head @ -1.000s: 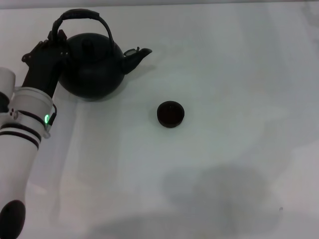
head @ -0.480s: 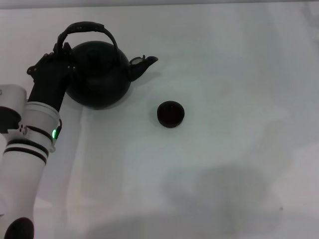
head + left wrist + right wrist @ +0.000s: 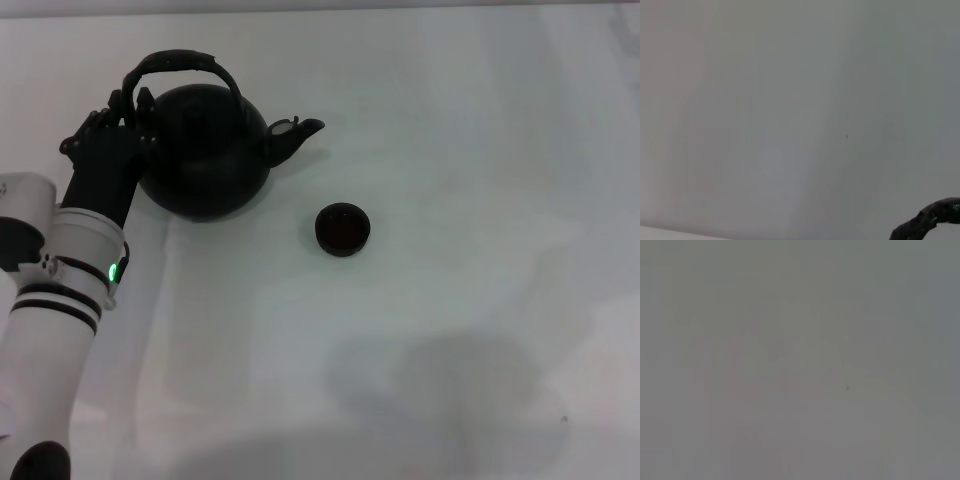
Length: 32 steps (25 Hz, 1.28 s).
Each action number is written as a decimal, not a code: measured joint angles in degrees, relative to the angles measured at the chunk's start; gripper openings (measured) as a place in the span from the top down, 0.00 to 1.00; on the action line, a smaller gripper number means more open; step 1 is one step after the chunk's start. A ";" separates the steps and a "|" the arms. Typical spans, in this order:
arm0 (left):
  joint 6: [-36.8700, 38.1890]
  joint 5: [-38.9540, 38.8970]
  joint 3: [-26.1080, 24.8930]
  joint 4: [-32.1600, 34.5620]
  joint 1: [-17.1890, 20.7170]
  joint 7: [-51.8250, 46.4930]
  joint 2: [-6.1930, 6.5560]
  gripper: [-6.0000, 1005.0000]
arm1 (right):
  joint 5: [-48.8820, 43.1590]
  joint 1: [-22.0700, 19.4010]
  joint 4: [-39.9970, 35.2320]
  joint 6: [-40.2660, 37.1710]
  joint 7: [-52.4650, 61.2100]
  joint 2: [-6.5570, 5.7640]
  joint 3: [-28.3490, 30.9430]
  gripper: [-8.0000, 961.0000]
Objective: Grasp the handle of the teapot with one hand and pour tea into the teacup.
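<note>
The black teapot is at the far left of the white table, its spout pointing right towards the teacup. The small dark teacup stands alone near the middle, a short way right of and nearer than the spout. My left gripper is at the left end of the arched handle, its dark fingers opening around the hoop just above the pot's shoulder. I cannot tell whether the pot rests on the table or hangs just above it. A dark rough piece shows at one corner of the left wrist view. My right gripper is out of view.
The white table stretches right of and nearer than the cup. My left arm's white forearm runs along the left edge. The right wrist view shows only a plain grey surface.
The teapot and my left gripper have moved together to the right and a little nearer, bringing the spout closer to the teacup. The teacup has not moved.
</note>
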 joint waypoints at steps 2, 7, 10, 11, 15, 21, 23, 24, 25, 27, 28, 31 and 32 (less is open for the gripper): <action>0.08 0.12 0.00 0.04 0.21 0.00 0.01 0.75 | 0.00 0.00 0.00 0.06 0.01 -0.01 0.00 0.12; 0.10 0.24 0.10 0.14 0.56 0.00 0.10 0.65 | 0.00 0.01 0.00 0.13 0.03 -0.01 0.01 0.12; 0.17 0.42 0.13 0.19 0.65 0.05 0.15 0.60 | 0.00 0.01 0.00 0.13 0.03 -0.01 0.03 0.12; 0.22 0.57 0.15 0.21 0.69 0.10 0.17 0.56 | 0.00 0.01 0.00 0.13 0.03 -0.01 0.03 0.12; 0.28 2.27 0.18 0.26 1.10 0.31 0.26 0.40 | 0.00 0.01 0.00 0.13 0.03 -0.01 -0.16 0.12; 1.69 7.05 0.13 0.42 3.60 0.13 0.39 0.17 | 0.01 -0.25 0.00 0.13 0.03 -0.01 -0.28 0.12; 3.29 7.51 0.19 0.90 4.91 0.12 0.40 0.14 | 0.01 -0.33 0.00 0.12 0.03 -0.01 -0.30 0.12; 3.97 7.71 0.19 1.21 5.64 0.11 0.41 0.13 | 0.01 -0.34 0.00 0.12 0.03 -0.01 -0.32 0.12; 4.57 7.89 0.19 1.48 6.39 0.10 0.44 0.13 | 0.01 -0.34 0.00 0.12 0.03 -0.01 -0.32 0.12; 5.61 8.57 0.18 1.73 7.60 0.06 0.53 0.13 | 0.01 -0.34 0.00 0.12 0.03 -0.01 -0.32 0.12; 6.26 9.43 0.19 1.77 8.37 -0.03 0.56 0.13 | 0.01 -0.36 0.00 0.12 0.03 -0.01 -0.32 0.12; 8.72 12.28 0.19 1.79 10.41 -1.73 0.56 0.13 | 0.01 -0.64 0.00 0.12 0.02 -0.05 -0.26 0.12; 9.81 12.76 0.18 1.80 11.17 -2.81 0.57 0.14 | 0.01 -0.77 0.00 0.12 -0.01 -0.06 -0.24 0.12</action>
